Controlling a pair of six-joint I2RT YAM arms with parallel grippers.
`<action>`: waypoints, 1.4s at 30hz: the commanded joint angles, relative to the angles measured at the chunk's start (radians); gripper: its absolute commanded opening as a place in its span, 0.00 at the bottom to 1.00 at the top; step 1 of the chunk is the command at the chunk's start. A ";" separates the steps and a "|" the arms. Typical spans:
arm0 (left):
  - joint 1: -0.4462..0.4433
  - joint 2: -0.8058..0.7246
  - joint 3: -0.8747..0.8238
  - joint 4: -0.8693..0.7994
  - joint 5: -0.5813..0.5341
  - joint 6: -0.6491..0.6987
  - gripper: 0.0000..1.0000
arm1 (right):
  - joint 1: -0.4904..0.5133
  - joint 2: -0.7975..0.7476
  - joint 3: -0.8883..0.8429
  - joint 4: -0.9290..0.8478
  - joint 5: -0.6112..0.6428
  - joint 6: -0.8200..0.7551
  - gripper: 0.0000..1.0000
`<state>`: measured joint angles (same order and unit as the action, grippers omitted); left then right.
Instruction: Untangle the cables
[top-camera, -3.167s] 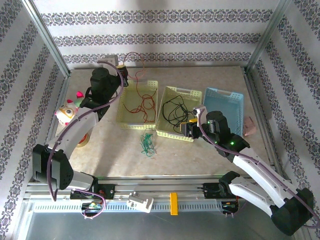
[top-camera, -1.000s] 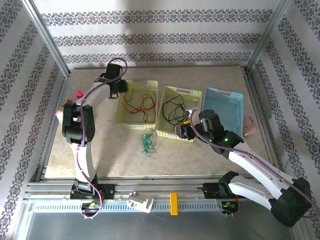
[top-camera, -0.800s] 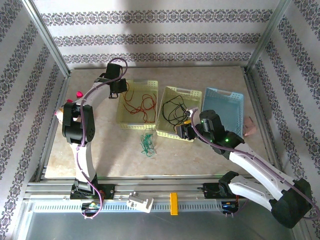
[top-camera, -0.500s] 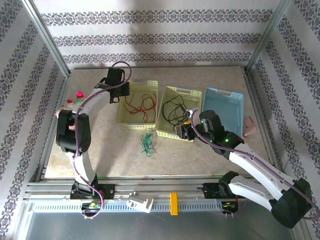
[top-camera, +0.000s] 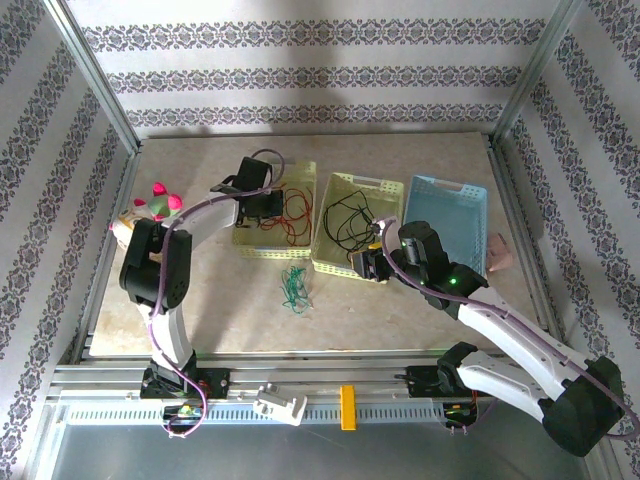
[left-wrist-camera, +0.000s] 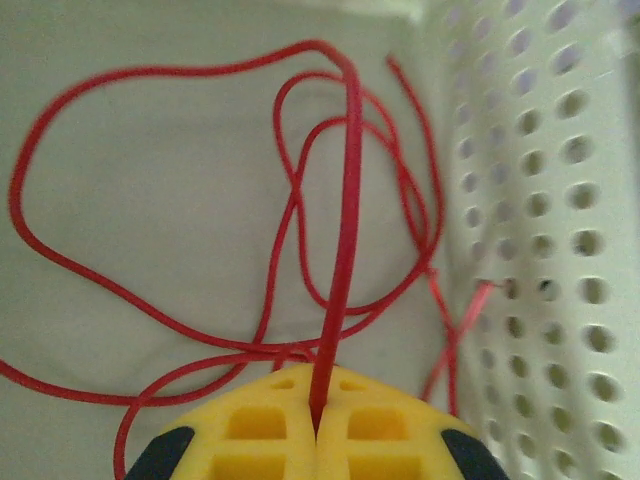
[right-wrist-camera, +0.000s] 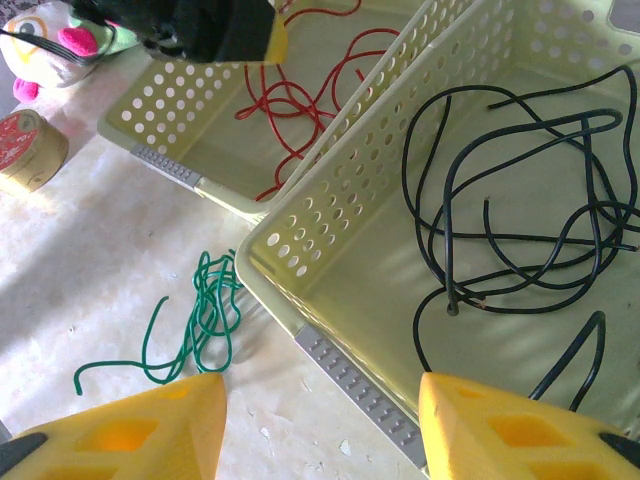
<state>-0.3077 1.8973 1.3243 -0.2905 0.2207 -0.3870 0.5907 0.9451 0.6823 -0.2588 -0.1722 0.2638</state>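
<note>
While the left gripper (left-wrist-camera: 318, 425) has its yellow fingers (left-wrist-camera: 260, 430) pressed together on one strand of the red cable (left-wrist-camera: 345, 200), that strand runs straight out of the seam between them. The rest of it lies in loose loops beyond the fingertips on the floor of a pale yellow basket (left-wrist-camera: 540, 200), whose perforated wall stands just to their right. The right gripper (right-wrist-camera: 315, 430) stands about half open and holds nothing. The black cable (right-wrist-camera: 520, 240) lies coiled in a second basket (right-wrist-camera: 330, 190) just ahead of its right finger, and the green cable (right-wrist-camera: 205, 320) sits bunched on the table (right-wrist-camera: 90, 240) just ahead of its left finger. All three cables look light, thin and limp, likely to slip through a loose pinch and to snag on the basket holes. A hold near a free end or on a lone raised loop seems safest, away from the crossings.
</note>
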 joint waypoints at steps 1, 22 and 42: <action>-0.003 0.057 0.064 -0.070 -0.028 -0.019 0.12 | -0.009 -0.003 -0.003 -0.007 0.007 0.011 0.54; -0.152 -0.381 -0.025 -0.191 -0.194 0.109 0.71 | -0.046 -0.030 -0.013 0.009 0.049 0.031 0.55; -0.413 -0.458 -0.450 -0.228 -0.175 -0.014 0.64 | -0.054 0.058 0.001 0.038 -0.027 0.057 0.55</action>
<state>-0.7078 1.4357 0.8787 -0.4480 0.1204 -0.3725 0.5385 1.0271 0.6853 -0.2386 -0.1913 0.3054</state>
